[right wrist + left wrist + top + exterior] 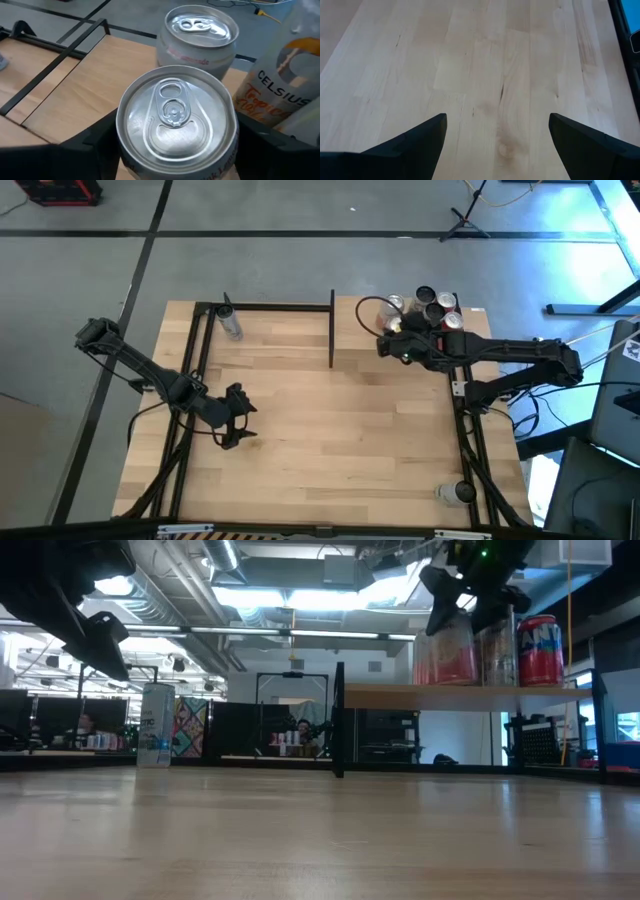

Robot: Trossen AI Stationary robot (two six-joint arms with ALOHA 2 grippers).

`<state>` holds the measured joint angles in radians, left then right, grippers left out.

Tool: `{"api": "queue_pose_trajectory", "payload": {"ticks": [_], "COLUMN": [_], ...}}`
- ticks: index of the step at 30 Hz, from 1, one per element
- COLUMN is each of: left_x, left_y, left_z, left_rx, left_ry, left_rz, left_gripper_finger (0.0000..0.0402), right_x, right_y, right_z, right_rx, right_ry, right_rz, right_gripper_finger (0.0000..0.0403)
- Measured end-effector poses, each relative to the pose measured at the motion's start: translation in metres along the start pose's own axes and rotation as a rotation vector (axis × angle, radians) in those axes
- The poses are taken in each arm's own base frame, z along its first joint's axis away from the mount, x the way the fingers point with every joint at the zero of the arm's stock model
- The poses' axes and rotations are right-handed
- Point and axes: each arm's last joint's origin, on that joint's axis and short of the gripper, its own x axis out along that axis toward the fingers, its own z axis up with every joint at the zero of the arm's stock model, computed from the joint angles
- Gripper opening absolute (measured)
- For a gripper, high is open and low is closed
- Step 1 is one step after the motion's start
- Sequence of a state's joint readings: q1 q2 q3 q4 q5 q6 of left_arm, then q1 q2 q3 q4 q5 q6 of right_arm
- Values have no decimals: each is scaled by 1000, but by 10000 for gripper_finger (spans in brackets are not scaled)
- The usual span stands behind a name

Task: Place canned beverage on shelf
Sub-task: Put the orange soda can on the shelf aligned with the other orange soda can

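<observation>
My right gripper [177, 135] is over the shelf [400, 695] at the table's far right, opening around a silver-topped canned beverage [175, 117]. In the low view this pale pink can [445, 650] stands upright, and its base reaches down to the shelf board. My left gripper [238, 415] hangs open above the bare tabletop at the left, with nothing between its fingers [420, 145]. My right gripper is letting go of the can's upper side wall [125, 157], just under the top rim, one finger on each side. The fingers slant down from the table's right side. The can stays upright. Its base rests on the shelf board.
Several other cans stand on the shelf close by: a white one [197, 37], a Celsius can [280, 85] and a red one [540, 650]. A pale can [230, 323] stands at the table's far left. Another can [455, 492] stands at the near right edge. A black post [331, 330] borders the shelf.
</observation>
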<state>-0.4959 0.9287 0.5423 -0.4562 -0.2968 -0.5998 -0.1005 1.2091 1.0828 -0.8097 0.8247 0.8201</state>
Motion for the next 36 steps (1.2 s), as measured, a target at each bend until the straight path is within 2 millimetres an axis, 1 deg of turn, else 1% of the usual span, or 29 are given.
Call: {"api": "queue_pose_trajectory", "payload": {"ticks": [7, 11, 23, 27, 32, 36], "left_x": [0, 0, 0, 0, 0, 0], "left_y": [0, 0, 0, 0, 0, 0], "left_z": [0, 0, 0, 0, 0, 0], "left_rx": [-1, -2, -2, -1, -1, -1], "left_ry": [-1, -1, -2, -2, -2, -2], "left_rz": [-3, -4, -4, -4, -4, -4], "left_gripper_finger": [339, 339, 339, 339, 339, 339], "right_x": [1, 1, 1, 1, -5, -13], "right_y": [1, 0, -1, 2, 6, 7], "right_z": [0, 0, 2, 5, 17, 29], "right_rx": [7, 10, 10, 24, 3, -12], "right_ry": [-13, -33, -80, -102, -143, -166], "right_rz": [-18, -33, -73, -52, -24, -14], "right_gripper_finger": [338, 356, 362, 362, 362, 363]}}
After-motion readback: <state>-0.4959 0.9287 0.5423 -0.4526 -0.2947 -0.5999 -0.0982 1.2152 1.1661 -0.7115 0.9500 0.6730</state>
